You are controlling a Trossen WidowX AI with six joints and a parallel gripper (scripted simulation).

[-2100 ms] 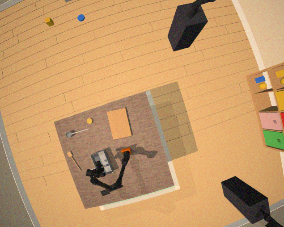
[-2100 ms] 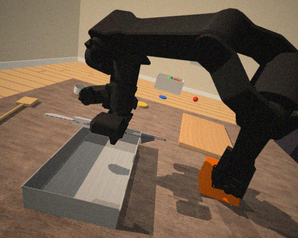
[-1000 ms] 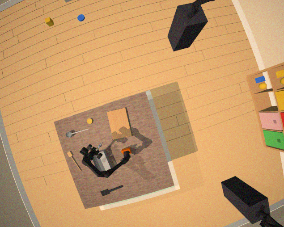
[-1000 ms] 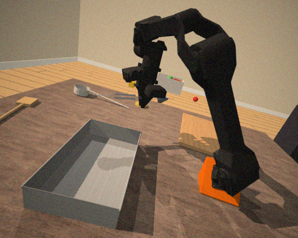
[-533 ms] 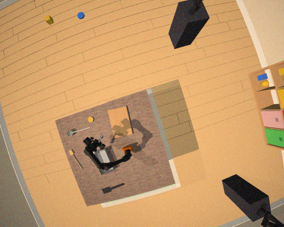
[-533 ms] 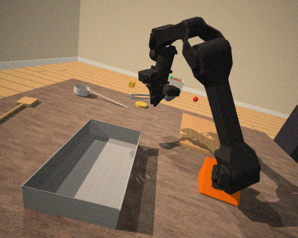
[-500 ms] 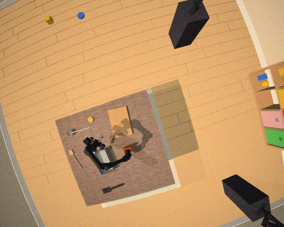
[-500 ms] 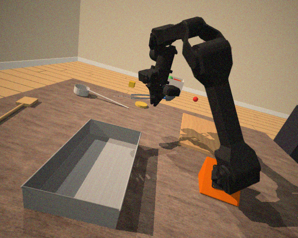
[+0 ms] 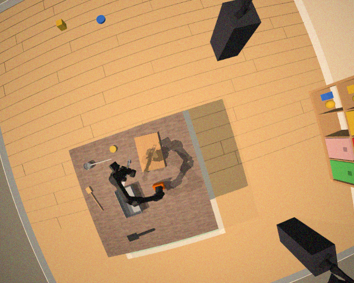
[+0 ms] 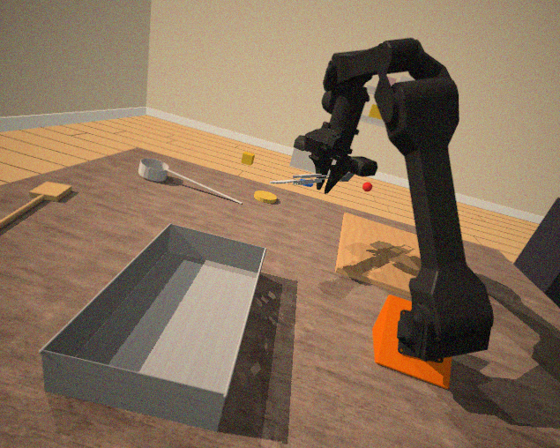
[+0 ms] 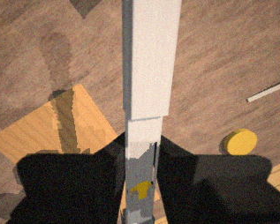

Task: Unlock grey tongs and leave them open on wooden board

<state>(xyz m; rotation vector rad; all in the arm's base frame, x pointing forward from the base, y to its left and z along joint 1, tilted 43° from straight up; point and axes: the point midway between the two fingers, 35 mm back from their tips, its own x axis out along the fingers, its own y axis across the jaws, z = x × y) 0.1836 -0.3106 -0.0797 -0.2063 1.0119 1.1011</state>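
The gripper point(image 10: 324, 186) point(image 11: 142, 138) is shut on the grey tongs point(image 9: 129, 162) point(image 10: 302, 180) point(image 11: 151, 57) and holds them in the air, roughly level, with the tips not pointing down. The two arms of the tongs look close together; the lock near the hinge cannot be made out. The roasting tin point(image 9: 121, 204) point(image 10: 135, 394) stands on the table with nothing lying across it. The wooden board point(image 9: 140, 146) point(image 10: 354, 235) point(image 11: 96, 125) lies flat and bare, with the arm's shadow on it. The gripper is above the table, beyond the tin's far end and to the side of the board.
A yellow disc point(image 9: 112, 149) point(image 10: 265, 196) point(image 11: 242, 142) and a long-handled pan point(image 9: 87, 165) point(image 10: 153, 170) lie beyond the tin. A wooden mallet-like tool point(image 9: 88, 190) point(image 10: 51, 190) lies beside it. A black spatula point(image 9: 132, 237) lies near the table's other edge.
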